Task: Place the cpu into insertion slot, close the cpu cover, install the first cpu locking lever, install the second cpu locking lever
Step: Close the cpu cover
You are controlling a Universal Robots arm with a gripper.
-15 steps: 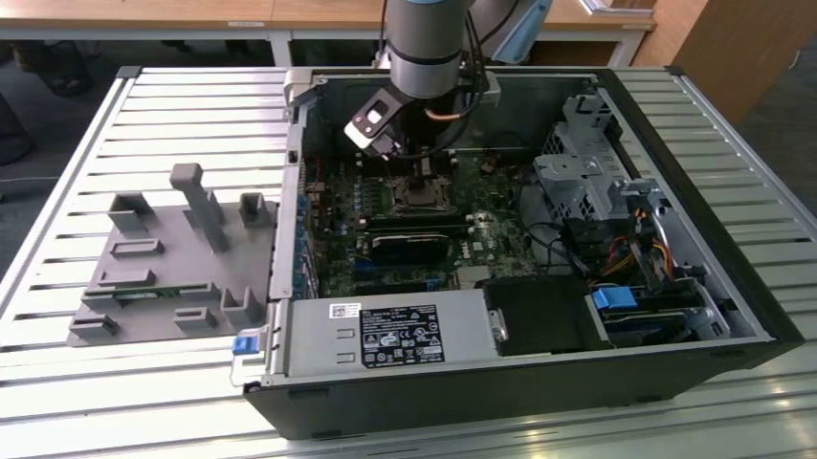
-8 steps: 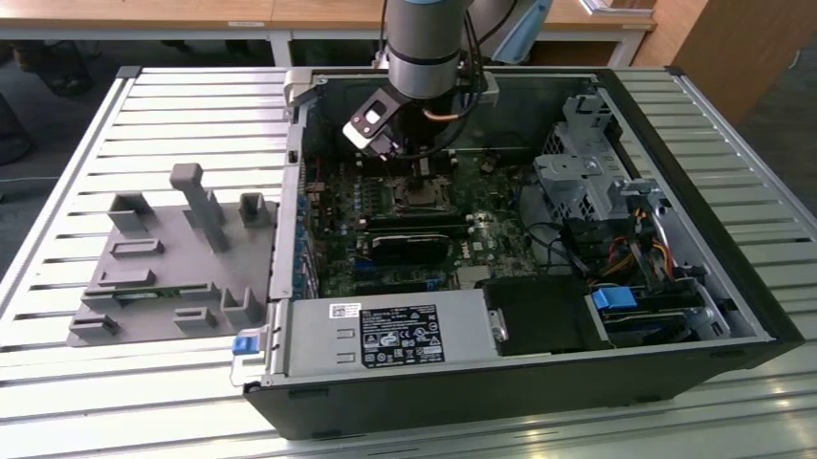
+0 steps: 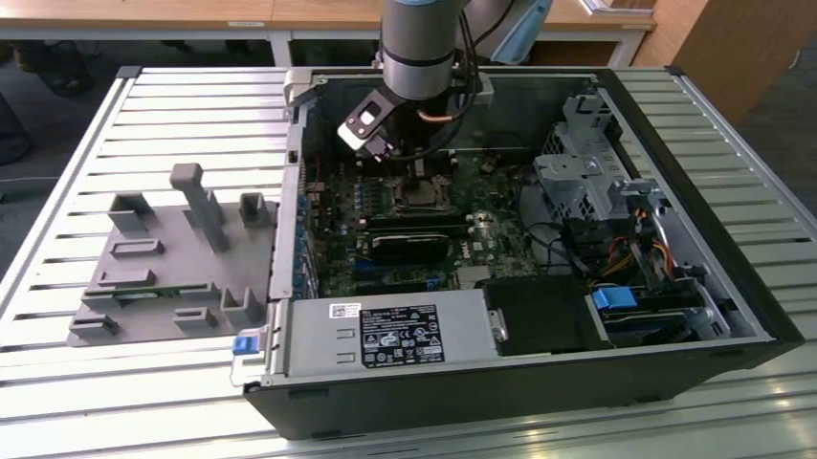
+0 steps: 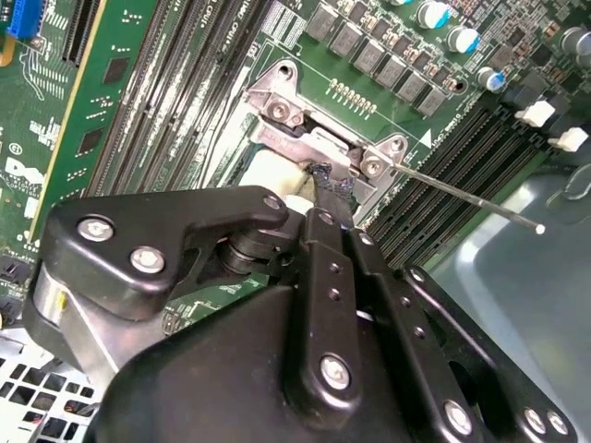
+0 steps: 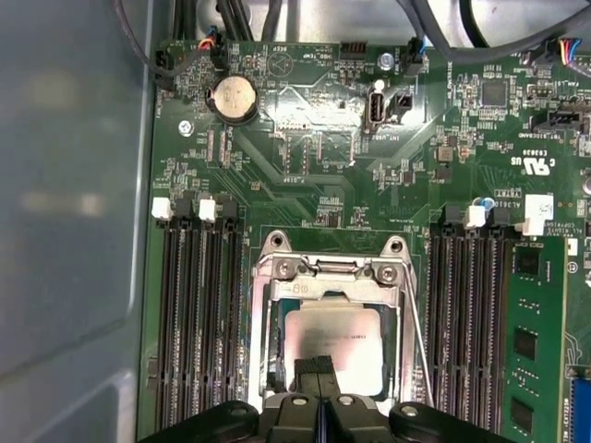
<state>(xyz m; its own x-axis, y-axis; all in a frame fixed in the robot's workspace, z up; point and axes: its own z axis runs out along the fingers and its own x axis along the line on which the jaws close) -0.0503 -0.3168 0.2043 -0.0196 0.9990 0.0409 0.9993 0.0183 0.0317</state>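
First wrist view: the cpu [image 5: 332,343] was seen lying flat in the slot [image 5: 274,360] of the green board [image 5: 305,138], with the cover [image 5: 332,281] laid down around it, so that the chip's metal top was framed by the cover's window. The gripper [image 5: 319,371] was held with its fingers pressed together and nothing caught between them. Its tips were set over one edge of the cpu, though whether contact was made could not be told. A thin lever [image 5: 418,341] was seen beside the cover. In the second wrist view it was shown standing clear of the board, with its tip out over the memory slots [image 4: 480,138]. In the exterior view the arm [image 3: 422,48] was seen reaching down into an open case [image 3: 715,239] on a slatted table [image 3: 128,402] — a grey fixture [image 3: 166,258] lay at the exterior view's left.
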